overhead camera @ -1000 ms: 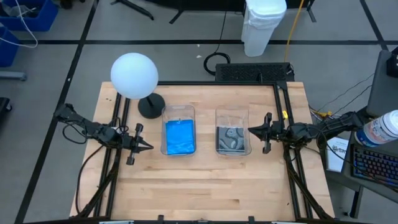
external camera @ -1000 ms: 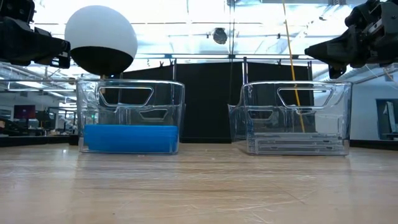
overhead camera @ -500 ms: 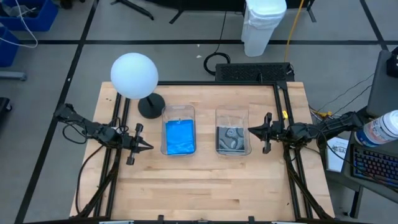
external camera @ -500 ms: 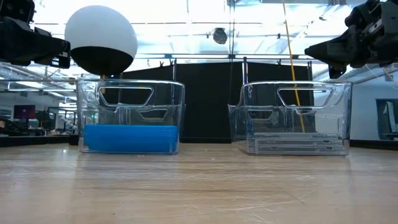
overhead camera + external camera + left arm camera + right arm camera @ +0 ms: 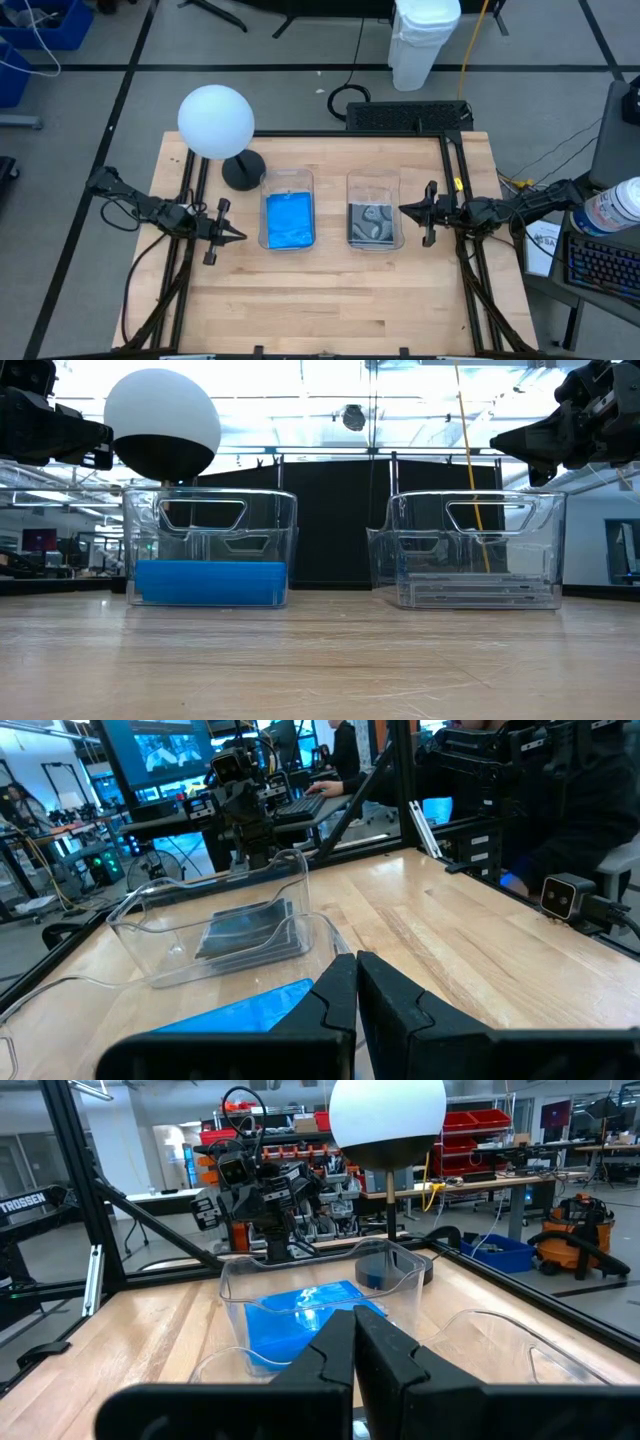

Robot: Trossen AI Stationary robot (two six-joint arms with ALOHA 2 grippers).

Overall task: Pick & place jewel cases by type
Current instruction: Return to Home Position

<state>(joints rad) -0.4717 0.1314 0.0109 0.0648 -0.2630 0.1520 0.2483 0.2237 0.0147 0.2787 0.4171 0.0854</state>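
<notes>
Homing beside two filled bins

Sorting looks finished to me, since every case I can see is inside a bin. The blue jewel cases (image 5: pixel 289 222) lie stacked in the left bin (image 5: pixel 287 175). The clear jewel cases (image 5: pixel 374 224) with grey inserts lie in the right bin (image 5: pixel 373 180).

The left gripper (image 5: pixel 236 238) hangs just beside the left bin, its fingers pressed together on nothing. The right gripper (image 5: pixel 404 210) is the same beside the right bin. The low view shows both above rim height.

To go home well, I would draw each arm straight back and level, so no fingertip catches a thin wall.

The table (image 5: pixel 330 300) is pale wood in a black frame, and a lamp (image 5: pixel 215 120) with a white globe stands behind the left bin. Beyond are a grey floor, cables and a white container (image 5: pixel 425 40).
</notes>
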